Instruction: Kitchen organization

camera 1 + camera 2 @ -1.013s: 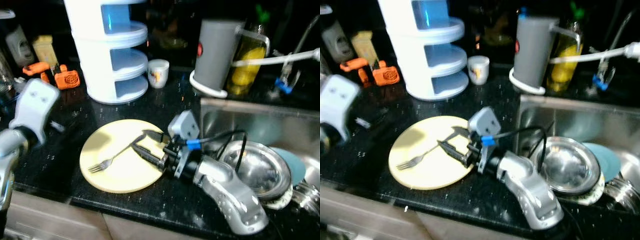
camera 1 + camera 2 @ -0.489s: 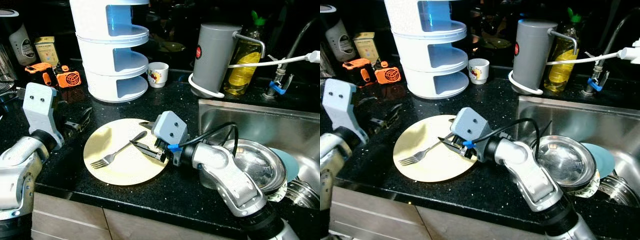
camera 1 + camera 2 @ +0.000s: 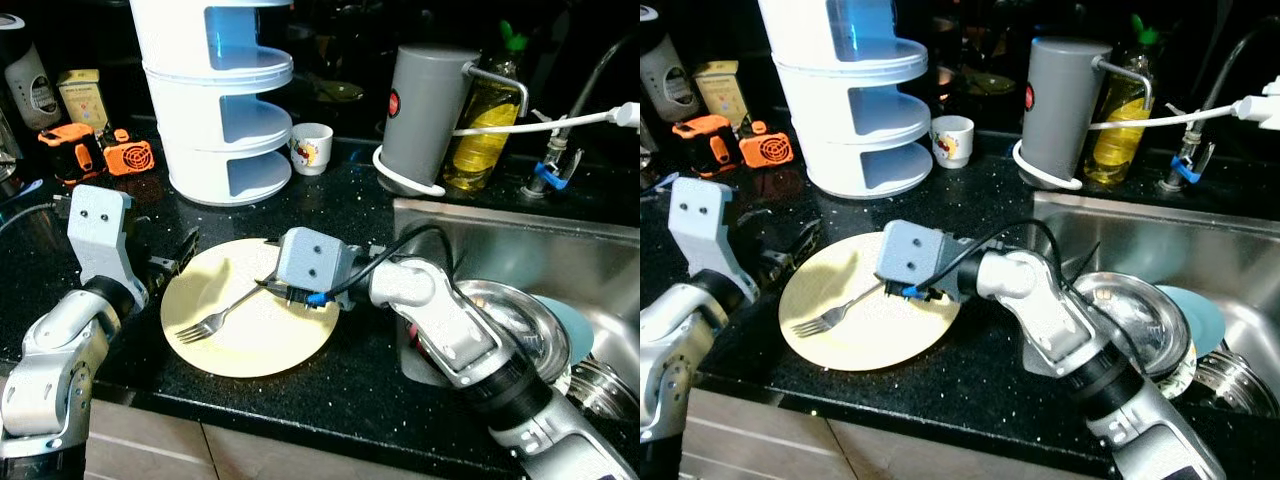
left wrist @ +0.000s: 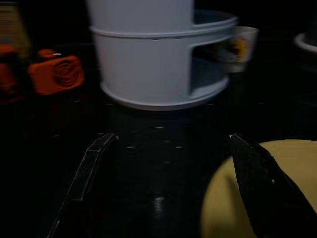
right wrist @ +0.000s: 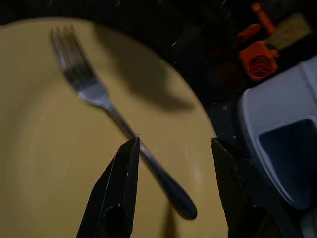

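taking the yellow plate (image 3: 250,335) as the landmark, the left gripper (image 4: 171,163) is moving just off its left rim with fingers spread wide and holding nothing. the fork (image 5: 114,116) lies across the plate's middle, tines toward the left edge. the right gripper (image 5: 171,171), over the plate's right part, has its open fingers straddling the handle; thin, stiff, light and probably slippery, the fork is best pinched mid-handle.

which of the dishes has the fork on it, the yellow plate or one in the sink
The yellow plate on the black counter: the fork lies across it, handle between the right gripper's open fingers. The steel bowl and blue plate sit in the sink.
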`<state>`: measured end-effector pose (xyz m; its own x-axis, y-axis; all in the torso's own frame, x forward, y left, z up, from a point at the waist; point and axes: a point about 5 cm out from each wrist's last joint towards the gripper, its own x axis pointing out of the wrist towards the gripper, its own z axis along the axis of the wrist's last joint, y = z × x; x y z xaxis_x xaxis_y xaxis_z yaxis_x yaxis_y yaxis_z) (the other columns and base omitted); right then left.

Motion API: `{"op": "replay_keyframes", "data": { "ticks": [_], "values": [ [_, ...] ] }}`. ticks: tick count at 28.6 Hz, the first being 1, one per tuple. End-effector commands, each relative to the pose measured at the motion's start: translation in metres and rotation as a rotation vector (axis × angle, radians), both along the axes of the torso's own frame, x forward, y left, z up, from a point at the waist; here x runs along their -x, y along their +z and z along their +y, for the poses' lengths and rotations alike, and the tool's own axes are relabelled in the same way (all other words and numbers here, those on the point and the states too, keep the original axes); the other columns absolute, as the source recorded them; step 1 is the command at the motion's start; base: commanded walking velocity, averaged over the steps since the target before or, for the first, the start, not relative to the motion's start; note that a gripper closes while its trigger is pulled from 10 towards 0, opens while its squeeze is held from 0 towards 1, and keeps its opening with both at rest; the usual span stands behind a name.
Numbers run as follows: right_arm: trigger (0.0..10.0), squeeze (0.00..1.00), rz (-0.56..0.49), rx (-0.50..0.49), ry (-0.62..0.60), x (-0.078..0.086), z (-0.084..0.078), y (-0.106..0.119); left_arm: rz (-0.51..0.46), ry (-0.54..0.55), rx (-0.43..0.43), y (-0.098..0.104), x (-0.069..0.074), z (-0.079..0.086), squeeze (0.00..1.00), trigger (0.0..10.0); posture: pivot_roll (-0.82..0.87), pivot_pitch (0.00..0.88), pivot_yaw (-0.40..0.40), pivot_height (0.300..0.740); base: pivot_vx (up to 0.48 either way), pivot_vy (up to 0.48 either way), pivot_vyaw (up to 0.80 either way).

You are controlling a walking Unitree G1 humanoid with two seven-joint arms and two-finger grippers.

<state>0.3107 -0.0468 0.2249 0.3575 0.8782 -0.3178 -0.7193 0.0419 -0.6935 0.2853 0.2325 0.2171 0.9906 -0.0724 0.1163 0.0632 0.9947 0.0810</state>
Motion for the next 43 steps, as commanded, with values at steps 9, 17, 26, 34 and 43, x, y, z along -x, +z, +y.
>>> {"op": "replay_keyframes", "data": {
  "ticks": [9,17,26,34,43],
  "values": [
    [10.0,0.0,0.007,0.24,0.151,-0.018,-0.001,0.008,-0.041,0.305,-0.114,0.011,0.013,0.037,0.0,10.0,0.11,0.0,-0.097,0.74,0.0,0.0,0.0],
    [10.0,0.0,0.083,0.051,0.158,-0.021,0.026,0.022,-0.033,0.377,-0.099,0.01,0.018,0.046,0.0,10.0,0.12,0.0,-0.097,0.74,0.0,0.0,0.0],
    [10.0,0.0,0.269,0.193,0.287,-0.011,0.031,-0.006,-0.031,0.368,-0.081,0.009,0.014,0.042,0.0,10.0,0.11,0.0,-0.097,0.74,0.0,0.0,0.0],
    [10.0,0.0,0.286,0.27,0.32,-0.016,0.044,-0.005,-0.04,0.357,-0.056,0.01,0.013,0.038,0.0,10.0,0.12,0.0,-0.107,0.74,0.0,0.0,0.0],
    [10.0,0.0,0.296,0.241,0.334,-0.023,0.06,0.009,-0.05,0.347,-0.052,0.013,0.014,0.036,0.0,10.0,0.12,0.0,-0.111,0.74,0.0,0.0,0.0]
  ]
}}
